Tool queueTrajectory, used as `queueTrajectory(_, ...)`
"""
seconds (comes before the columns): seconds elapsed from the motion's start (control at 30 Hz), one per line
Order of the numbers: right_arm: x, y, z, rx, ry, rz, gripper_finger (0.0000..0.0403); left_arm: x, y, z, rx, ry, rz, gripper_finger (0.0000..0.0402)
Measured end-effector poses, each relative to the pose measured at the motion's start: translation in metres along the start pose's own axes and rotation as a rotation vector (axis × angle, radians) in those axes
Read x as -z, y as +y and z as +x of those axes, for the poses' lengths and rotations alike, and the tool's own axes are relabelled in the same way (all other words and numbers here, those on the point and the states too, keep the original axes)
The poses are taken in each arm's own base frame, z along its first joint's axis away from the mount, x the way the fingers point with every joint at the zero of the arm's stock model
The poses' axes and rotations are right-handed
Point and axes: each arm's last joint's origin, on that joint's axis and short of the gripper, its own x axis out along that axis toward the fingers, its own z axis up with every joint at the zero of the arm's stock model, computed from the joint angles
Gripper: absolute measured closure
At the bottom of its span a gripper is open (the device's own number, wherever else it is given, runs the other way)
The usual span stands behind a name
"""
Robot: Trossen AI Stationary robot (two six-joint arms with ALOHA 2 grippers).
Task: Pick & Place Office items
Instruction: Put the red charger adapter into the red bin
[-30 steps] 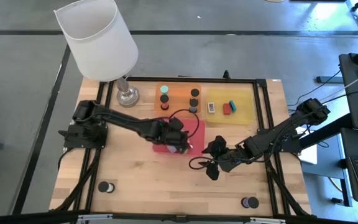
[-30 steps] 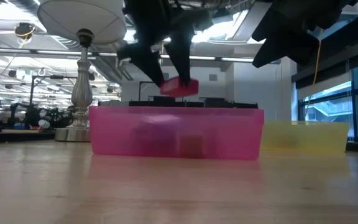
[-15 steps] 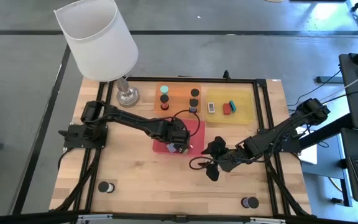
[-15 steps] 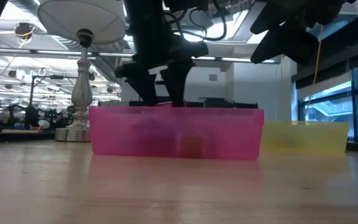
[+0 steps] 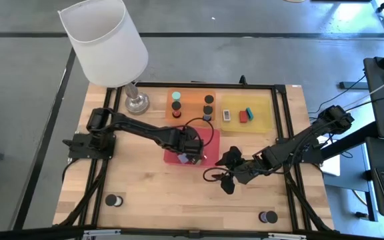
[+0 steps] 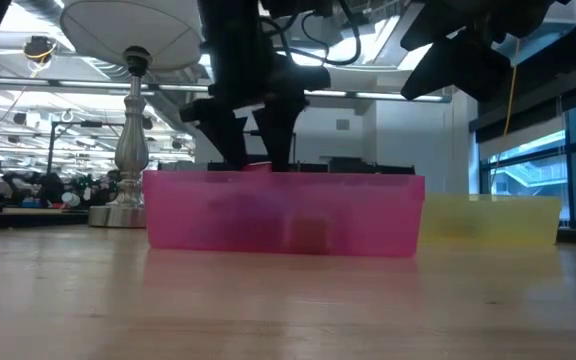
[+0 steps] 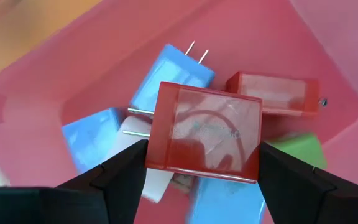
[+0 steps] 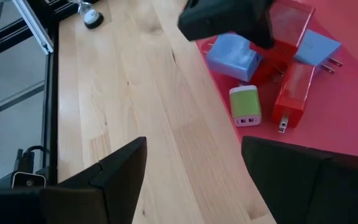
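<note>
Worktop (image 5: 139,187): wood, black frame. Lamp (image 5: 105,40) w/ white shade at far left corner. 3 trays toward the far edge: orange tray (image 5: 191,93) holding short black cylinders (image 5: 209,100), yellow tray (image 5: 267,113) w/ small flat white, red and teal pcs, red tray (image 5: 209,137) nearer centre.

Left arm reaches across from left side, left hand (image 7: 201,171) low inside red tray; in low view fingers dip below tray wall (image 6: 368,215). Clamped on a red block (image 7: 204,134), one finger per side. Block sits just above or on the pile, can't tell if touching.

Under it in the tray: lavender-blue blocks (image 7: 173,78) w/ metal prongs, second red block (image 7: 272,93), green block (image 7: 300,149) at edge of pile. Right wrist view shows the same heap, green block (image 8: 245,106) lying nearest the bare wood.

Right arm comes in from right side, right hand (image 8: 194,165) over bare worktop just beside red tray, fingers apart, nothing between them.

2 more black cylinders on near edge of worktop, well apart.
</note>
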Motion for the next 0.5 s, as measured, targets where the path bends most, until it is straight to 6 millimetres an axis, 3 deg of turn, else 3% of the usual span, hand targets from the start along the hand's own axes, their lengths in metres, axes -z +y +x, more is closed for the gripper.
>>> queueTrajectory(0.2,0.0,0.0,0.0,0.0,0.0,0.0,0.0138,-0.001,0.006,-0.015,0.009,0.012,0.017,0.0134)
queueTrajectory(0.5,0.0,0.001,0.0,-0.022,0.013,0.003,0.0138,-0.001,0.006,-0.02,0.067,0.057,0.105,0.0134)
